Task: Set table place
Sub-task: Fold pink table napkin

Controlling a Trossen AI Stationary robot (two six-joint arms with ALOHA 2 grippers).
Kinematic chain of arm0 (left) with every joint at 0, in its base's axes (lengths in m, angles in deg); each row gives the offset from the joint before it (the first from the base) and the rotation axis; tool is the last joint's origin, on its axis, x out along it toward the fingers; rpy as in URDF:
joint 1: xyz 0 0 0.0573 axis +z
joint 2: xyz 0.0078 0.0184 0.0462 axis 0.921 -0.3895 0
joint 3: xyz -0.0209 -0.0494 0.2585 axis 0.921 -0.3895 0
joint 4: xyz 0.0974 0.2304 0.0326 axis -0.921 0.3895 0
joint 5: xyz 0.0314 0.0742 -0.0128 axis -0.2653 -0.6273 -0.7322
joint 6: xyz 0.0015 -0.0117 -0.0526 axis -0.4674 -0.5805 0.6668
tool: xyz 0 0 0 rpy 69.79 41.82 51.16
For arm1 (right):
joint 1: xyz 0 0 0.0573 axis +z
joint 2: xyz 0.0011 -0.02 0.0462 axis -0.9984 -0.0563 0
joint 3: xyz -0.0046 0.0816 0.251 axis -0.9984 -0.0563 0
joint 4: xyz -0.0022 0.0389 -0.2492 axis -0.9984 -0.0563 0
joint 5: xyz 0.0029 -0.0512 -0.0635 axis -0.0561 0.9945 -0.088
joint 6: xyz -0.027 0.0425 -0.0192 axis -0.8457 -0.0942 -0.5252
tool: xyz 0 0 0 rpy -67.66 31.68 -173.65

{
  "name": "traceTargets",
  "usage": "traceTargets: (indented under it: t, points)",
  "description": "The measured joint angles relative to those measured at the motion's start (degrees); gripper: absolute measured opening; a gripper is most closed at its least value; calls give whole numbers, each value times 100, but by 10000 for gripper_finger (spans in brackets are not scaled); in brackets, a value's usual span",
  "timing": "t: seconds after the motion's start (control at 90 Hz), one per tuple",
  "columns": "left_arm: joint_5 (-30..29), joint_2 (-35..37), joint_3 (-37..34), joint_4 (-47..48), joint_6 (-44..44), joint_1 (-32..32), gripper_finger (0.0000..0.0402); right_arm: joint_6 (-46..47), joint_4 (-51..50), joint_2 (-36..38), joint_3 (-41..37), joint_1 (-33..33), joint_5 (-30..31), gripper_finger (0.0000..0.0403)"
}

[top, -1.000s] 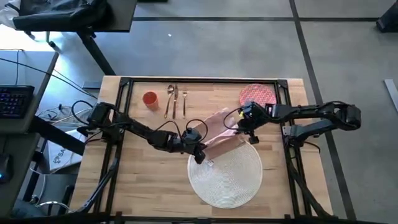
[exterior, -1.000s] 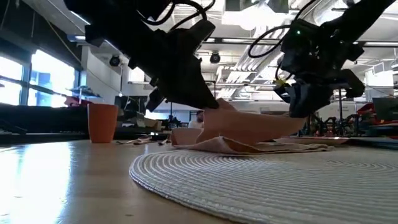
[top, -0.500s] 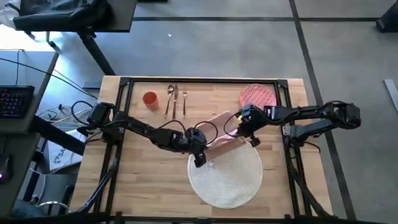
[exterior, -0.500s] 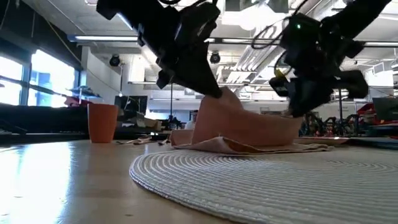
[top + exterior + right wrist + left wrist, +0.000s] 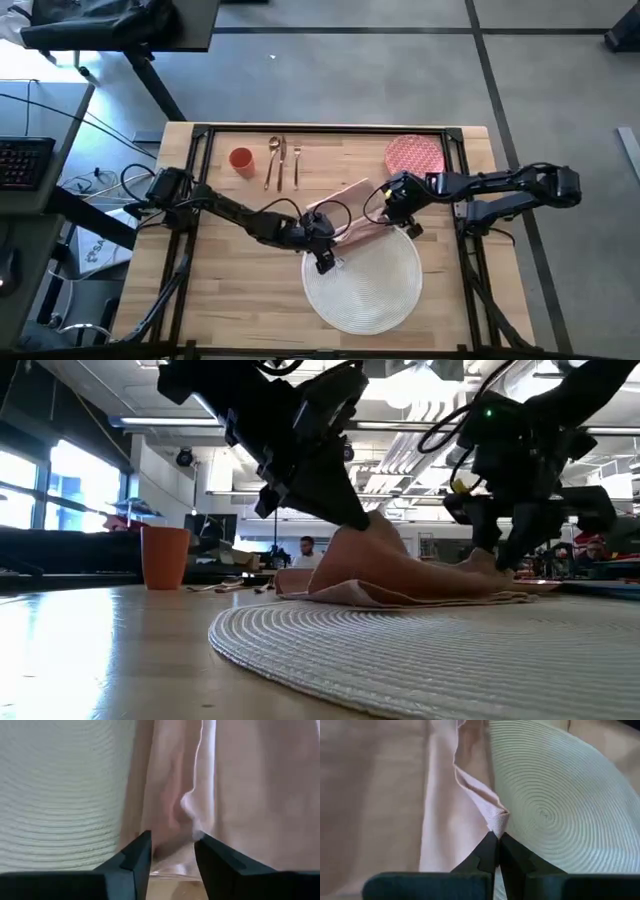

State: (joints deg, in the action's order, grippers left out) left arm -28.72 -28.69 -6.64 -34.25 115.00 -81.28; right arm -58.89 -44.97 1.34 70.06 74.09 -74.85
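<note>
Two claws: left claw (image 5: 496, 840) pinches soft creased napkin (image 5: 455, 800); right claw (image 5: 172, 851) parted.

Two slender arms in matte black are seen from above, each built of jointed cylindrical links. The left arm (image 5: 215, 208) is draped with loose black cables that loop away from the links near the wrist. The right arm (image 5: 500, 185) carries a similar cable loop beside its wrist, and a rounded, bulkier housing is seen at its outer joint. A small green indicator light is lit on the right wrist housing in the low view. The fingers (image 5: 487, 851) of the left arm are shown as dark, tapered wedges; those of the right arm (image 5: 137, 852) are dark, flat-faced and bevelled.
</note>
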Motion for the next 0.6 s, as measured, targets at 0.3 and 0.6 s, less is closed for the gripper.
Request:
traceTargets:
  t: [0.3, 0.6]
  points:
    - [-31, 0, 0, -10, 91, -14, 0, 260, -107, 8, -181, 0, -309, 128]
    - [179, 0, 0, -133, -83, -55, 0, 493, -75, 8, -109, 0, -207, 128]
